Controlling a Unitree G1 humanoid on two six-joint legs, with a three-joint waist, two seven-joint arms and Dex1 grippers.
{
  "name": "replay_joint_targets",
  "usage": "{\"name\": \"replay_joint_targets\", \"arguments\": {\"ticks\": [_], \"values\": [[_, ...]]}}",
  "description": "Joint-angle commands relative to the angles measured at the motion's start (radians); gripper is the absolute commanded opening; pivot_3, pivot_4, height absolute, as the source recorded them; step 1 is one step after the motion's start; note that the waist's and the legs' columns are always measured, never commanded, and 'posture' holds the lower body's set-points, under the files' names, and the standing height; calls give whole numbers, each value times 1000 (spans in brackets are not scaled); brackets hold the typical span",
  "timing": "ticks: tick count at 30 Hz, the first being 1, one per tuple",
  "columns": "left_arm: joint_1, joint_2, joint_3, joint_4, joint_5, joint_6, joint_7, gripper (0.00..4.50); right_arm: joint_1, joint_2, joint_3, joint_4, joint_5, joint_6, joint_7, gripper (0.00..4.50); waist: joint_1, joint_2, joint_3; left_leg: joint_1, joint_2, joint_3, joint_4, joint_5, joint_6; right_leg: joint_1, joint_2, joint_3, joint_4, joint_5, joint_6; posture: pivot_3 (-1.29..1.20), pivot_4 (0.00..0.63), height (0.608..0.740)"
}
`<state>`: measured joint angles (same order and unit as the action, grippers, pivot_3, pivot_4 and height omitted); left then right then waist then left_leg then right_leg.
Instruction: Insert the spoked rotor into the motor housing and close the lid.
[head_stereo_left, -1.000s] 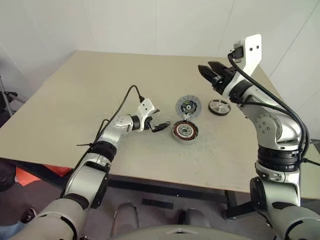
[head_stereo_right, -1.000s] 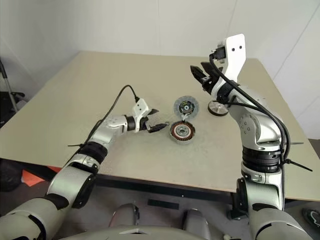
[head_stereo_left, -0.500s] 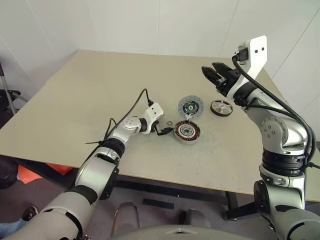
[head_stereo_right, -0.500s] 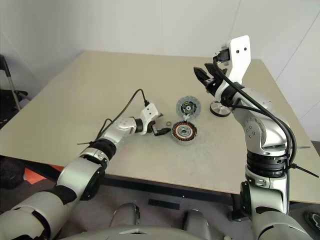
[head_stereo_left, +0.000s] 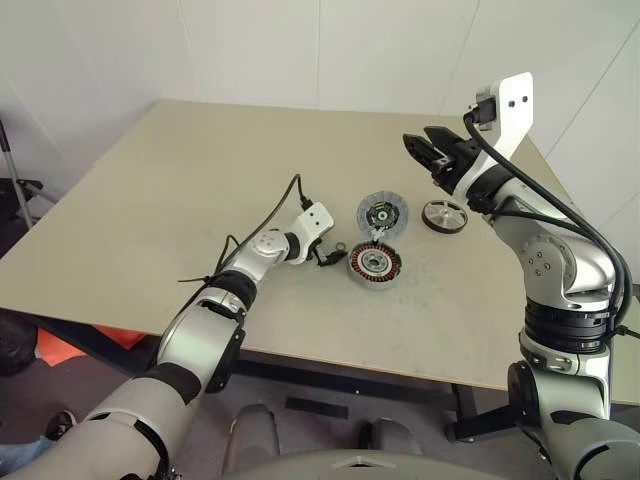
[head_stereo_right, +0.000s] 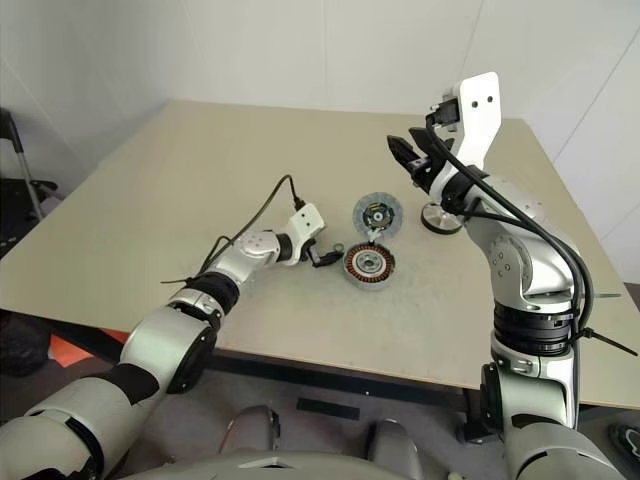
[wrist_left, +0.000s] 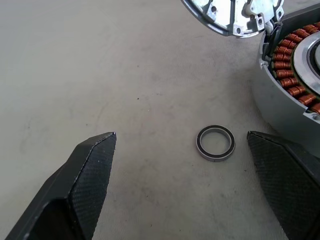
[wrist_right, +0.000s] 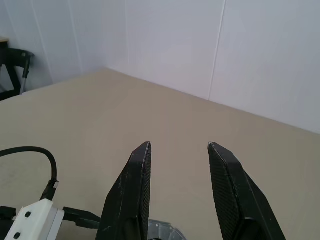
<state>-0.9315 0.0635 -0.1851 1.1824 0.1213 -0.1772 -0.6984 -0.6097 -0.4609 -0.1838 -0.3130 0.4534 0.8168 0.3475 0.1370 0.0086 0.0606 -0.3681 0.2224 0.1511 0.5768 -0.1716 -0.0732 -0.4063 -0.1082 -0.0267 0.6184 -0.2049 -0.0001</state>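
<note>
Count on the table (head_stereo_left: 150, 180): one small washer (wrist_left: 215, 143), one motor housing (head_stereo_left: 374, 263), one lid (head_stereo_left: 381, 213), one spoked rotor (head_stereo_left: 443, 216). Two grippers.

Left gripper (head_stereo_left: 329, 256) is low over the table, fingers (wrist_left: 90, 165) spread wide and released, nothing in them. The washer lies flat between the fingers, nearer the one on the housing side, touching neither. Housing sits just at 3 o'clock of the washer, copper windings up, nothing seated in it.

Lid lies at 12 o'clock of the housing, just beside it; whether the edges touch I can't tell. Rotor sits at 3 o'clock of the lid, apart from it, flat on the table.

Right gripper (head_stereo_left: 427, 152) hangs in the air above the rotor and lid area, fingers (wrist_right: 131, 195) partly apart, holding nothing.

Room: all parts are clustered right of centre. Big bare stretch of table from 9 to 12 o'clock of the cluster, and a bare strip at 6 o'clock to the near edge. The right edge runs well clear of the rotor.

Surface is matte beige, lightly speckled. White panelled walls behind, dark stand at far left.
</note>
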Motion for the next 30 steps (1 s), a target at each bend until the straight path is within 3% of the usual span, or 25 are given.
{"name": "replay_joint_targets", "arguments": {"ticks": [1,4,10,15,21,25,30], "values": [[-26,-13,5,11,1,28,-21,4453,-3,-4,-10,-51,20,-2,2,2004,1,0,0,0,0,0,0,0,0,0,0,0,0,0,0,0,0,740],[-27,-17,4,15,8,34,-20,4453,37,-49,13,-87,42,24,67,2004,12,0,0,0,0,0,0,0,0,0,0,0,0,0,0,0,0,740],[-28,-19,2,13,11,46,-39,4453,251,-265,85,-273,107,36,311,2004,23,0,0,0,0,0,0,-3,6,3,0,0,-5,0,1,0,0,740],[-27,-22,1,14,11,51,-50,4453,296,-338,94,-245,69,4,345,2004,20,0,0,2,0,0,0,-4,6,6,-1,0,-6,0,2,0,0,740],[-32,-32,4,18,8,56,-54,4453,294,-345,111,-219,39,-17,341,2004,20,0,0,2,0,0,0,-4,7,6,-1,0,-6,0,2,0,0,740],[-47,-39,2,33,24,62,-4,3299,294,-337,110,-220,29,-22,333,2047,24,0,0,1,-1,0,0,-5,8,6,-1,-1,-7,0,2,0,0,740],[-59,-43,1,43,33,63,19,3299,298,-329,104,-234,27,-19,318,2047,23,0,0,2,-1,0,1,-5,9,8,-1,-1,-7,0,2,0,0,740]]}}
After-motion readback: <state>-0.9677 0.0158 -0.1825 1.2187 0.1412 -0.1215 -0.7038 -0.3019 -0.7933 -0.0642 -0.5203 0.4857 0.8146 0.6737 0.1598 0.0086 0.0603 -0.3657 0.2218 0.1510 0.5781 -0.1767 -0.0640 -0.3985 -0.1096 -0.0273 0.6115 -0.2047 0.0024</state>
